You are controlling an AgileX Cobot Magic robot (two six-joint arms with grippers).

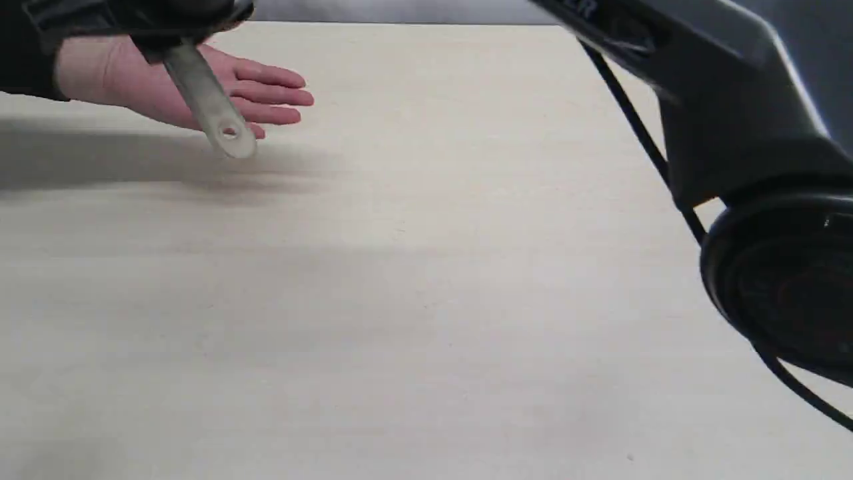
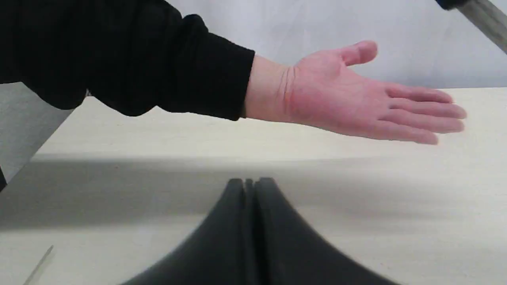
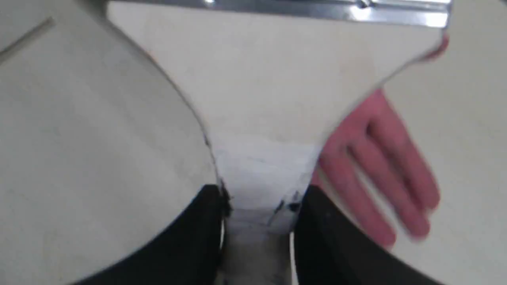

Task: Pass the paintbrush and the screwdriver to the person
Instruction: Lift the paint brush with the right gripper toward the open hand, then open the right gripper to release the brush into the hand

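The paintbrush [image 1: 208,100] hangs with its holed wooden handle pointing down over the person's [image 1: 133,83] open, palm-up hand at the far left of the table. My right gripper [image 1: 176,33] has reached across and is shut on it. In the right wrist view the black fingers [image 3: 198,233] clamp the pale wooden handle [image 3: 269,99] below the silver band [image 3: 277,10], with the person's fingers [image 3: 380,174] underneath; the bristles are out of view. My left gripper [image 2: 249,183] is shut and holds nothing, well above the table in front of the hand [image 2: 356,95]. The screwdriver's thin grey shaft shows at the left edge of both wrist views.
The light wooden table [image 1: 426,300] stretches across the scene. My right arm's dark links and cable [image 1: 753,167] fill the right side of the exterior view. The person's black sleeve [image 2: 119,55] comes in over the table's left edge.
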